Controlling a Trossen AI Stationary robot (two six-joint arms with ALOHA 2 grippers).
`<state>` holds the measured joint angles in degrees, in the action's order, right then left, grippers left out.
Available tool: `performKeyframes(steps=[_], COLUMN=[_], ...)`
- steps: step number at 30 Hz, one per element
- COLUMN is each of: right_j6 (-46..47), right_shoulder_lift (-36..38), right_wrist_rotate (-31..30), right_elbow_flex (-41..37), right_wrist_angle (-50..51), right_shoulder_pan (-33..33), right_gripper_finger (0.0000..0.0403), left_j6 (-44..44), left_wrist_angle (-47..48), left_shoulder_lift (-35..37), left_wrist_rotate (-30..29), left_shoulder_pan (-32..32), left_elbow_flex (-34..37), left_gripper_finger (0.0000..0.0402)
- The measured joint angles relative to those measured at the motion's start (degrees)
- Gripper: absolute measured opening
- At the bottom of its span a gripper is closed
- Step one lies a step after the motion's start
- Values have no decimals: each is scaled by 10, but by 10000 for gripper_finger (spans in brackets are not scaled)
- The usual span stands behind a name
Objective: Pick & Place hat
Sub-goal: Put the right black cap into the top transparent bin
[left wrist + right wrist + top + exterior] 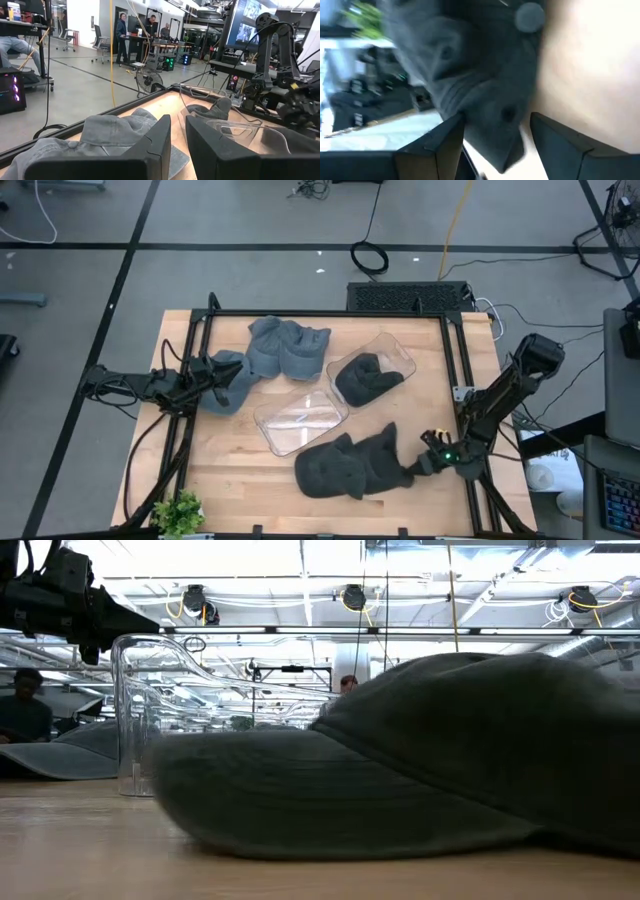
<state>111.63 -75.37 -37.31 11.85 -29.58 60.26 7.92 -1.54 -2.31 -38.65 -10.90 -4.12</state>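
Right wrist view shows right tool (497, 135) straddling the dark hat (475, 75).

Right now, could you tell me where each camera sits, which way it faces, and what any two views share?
High view: overhead, looking straight down on the wooden table; both arms show, left gripper and right gripper.
Low view: at table height, looking across; dark hat fills it.
Left wrist view: past its own fingers toward the grey hat.
Right wrist view: between its fingers, close on the dark hat.
Shared: high and low views both show the empty clear bin.
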Motion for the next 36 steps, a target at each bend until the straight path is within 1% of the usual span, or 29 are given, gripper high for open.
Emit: performKeyframes(steps=[2, 4, 5, 8, 12, 15, 19, 23, 27, 32, 34, 36], right_j6=[-68, -132, -157, -205, -253, -309, -410, -483, -500, -496, -489, -466], right_shoulder_lift=[-1, -2, -1, -1, -1, -1, -1, 0, 0, 0, 0, 0], right_wrist_rotate=[-42, -71, -79, -73, -38, -12, 42, 94, 119, 121, 121, 122], right_elbow_flex=[0, -2, -2, -2, -2, -2, -1, -1, -1, -1, -1, 0], right_wrist_angle=[-23, -33, -38, -45, -87, -134, -225, -313, -336, -328, -313, -274], right_shoulder_pan=[-11, -26, -34, -60, -91, -115, -140, -151, -161, -175, -181, -190], right_gripper_finger=[217, 217, 217, 217, 217, 217, 217, 217, 217, 217, 217, 217], left_j6=[0, 0, 0, 0, 0, 0, 0, 0, 0, 0, 0, 0], left_wrist_angle=[0, 0, 0, 0, 0, 0, 0, 0, 0, 0, 0, 0], left_shoulder_lift=[0, 0, 0, 0, 0, 0, 0, 0, 0, 0, 0, 0], left_wrist_rotate=[0, 0, 0, 0, 0, 0, 0, 0, 0, 0, 0, 0], left_shoulder_pan=[0, 0, 0, 0, 0, 0, 0, 0, 0, 0, 0, 0], left_elbow_flex=[0, 0, 0, 0, 0, 0, 0, 0, 0, 0, 0, 0], left_gripper_finger=[67, 67, 67, 67, 67, 67, 67, 67, 67, 67, 67, 67])
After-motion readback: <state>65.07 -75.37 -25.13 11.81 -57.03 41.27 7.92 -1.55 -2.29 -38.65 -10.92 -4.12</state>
